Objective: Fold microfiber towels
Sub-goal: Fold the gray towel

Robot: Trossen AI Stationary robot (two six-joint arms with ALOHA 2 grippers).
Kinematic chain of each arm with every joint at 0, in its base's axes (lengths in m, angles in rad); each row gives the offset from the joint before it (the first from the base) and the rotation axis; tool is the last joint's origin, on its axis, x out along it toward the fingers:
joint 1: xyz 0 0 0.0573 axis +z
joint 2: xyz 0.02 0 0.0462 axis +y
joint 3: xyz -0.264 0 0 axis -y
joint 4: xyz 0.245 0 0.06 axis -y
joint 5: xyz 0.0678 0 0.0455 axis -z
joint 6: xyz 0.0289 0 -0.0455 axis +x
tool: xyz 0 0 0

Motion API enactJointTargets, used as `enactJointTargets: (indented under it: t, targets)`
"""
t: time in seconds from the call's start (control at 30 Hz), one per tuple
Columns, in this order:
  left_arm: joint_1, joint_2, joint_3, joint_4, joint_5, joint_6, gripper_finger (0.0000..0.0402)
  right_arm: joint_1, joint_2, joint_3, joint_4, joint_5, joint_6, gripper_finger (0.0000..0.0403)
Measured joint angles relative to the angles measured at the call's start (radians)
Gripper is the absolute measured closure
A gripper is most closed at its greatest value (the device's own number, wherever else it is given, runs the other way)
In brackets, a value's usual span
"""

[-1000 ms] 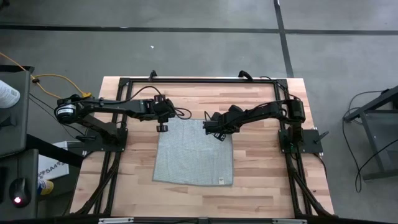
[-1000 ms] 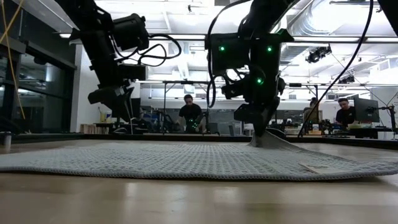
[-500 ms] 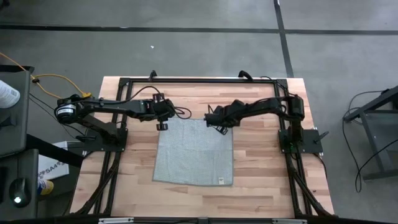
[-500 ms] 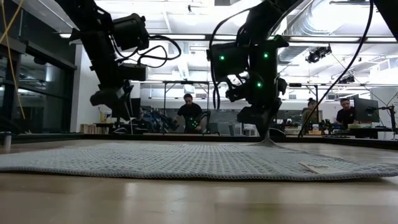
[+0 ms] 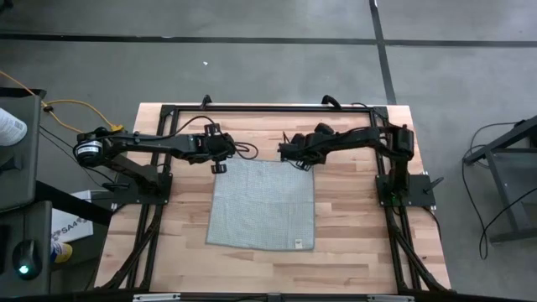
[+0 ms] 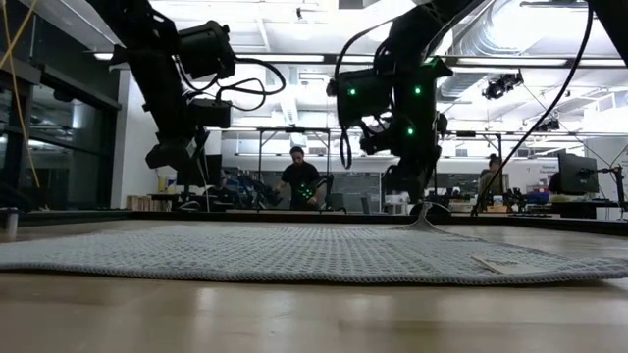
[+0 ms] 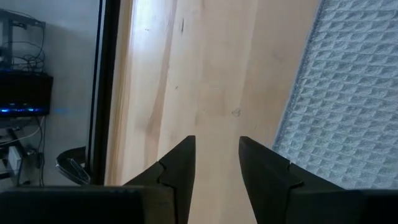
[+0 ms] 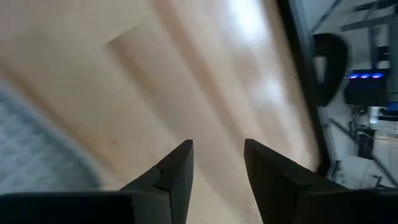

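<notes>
The light grey microfiber towel (image 5: pixel 262 205) lies spread flat on the wooden table, one layer, with a small tag (image 5: pixel 296 245) at its near right corner. My left gripper (image 5: pixel 220 168) hovers open just beyond the towel's far left corner, over bare wood (image 7: pixel 216 140), with the towel's edge (image 7: pixel 348 93) beside it. My right gripper (image 5: pixel 299 164) hovers open above the far right corner (image 6: pixel 424 222), which stands slightly raised. The right wrist view (image 8: pixel 217 144) shows wood between the fingers and the towel (image 8: pixel 37 155) to one side.
A black metal frame (image 5: pixel 268 107) runs along the table's far edge and the arm mounts stand at both sides. Bare wood lies left and right of the towel (image 5: pixel 361 210). People sit in the room behind the table (image 6: pixel 299 181).
My right gripper has risen and gone toward the table's far edge, off the towel's far right corner. That corner, pulled up into a peak a second ago, has sunk nearly flat. The rest of the towel has stayed where it was.
</notes>
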Motion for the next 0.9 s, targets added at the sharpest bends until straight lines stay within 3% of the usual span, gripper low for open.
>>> enactJointTargets:
  t: [0.2,0.47,0.77,0.9]
  targets:
    - [-0.003,-0.004,0.001,0.011,-0.009,0.0,0.028,-0.026,-0.094,0.0,0.019,0.029,-0.026,0.0266]
    - [-0.058,-0.06,0.061,-0.107,0.015,-0.061,0.028,0.03,-0.233,0.001,0.072,-0.195,-0.071,0.0266]
    - [-0.252,-0.068,0.1,-0.275,0.021,-0.197,0.028,0.154,-0.261,0.001,0.014,-0.377,-0.104,0.0266]
    - [-0.336,-0.068,0.1,-0.296,0.072,-0.209,0.028,0.216,-0.261,0.001,0.008,-0.445,-0.129,0.0266]
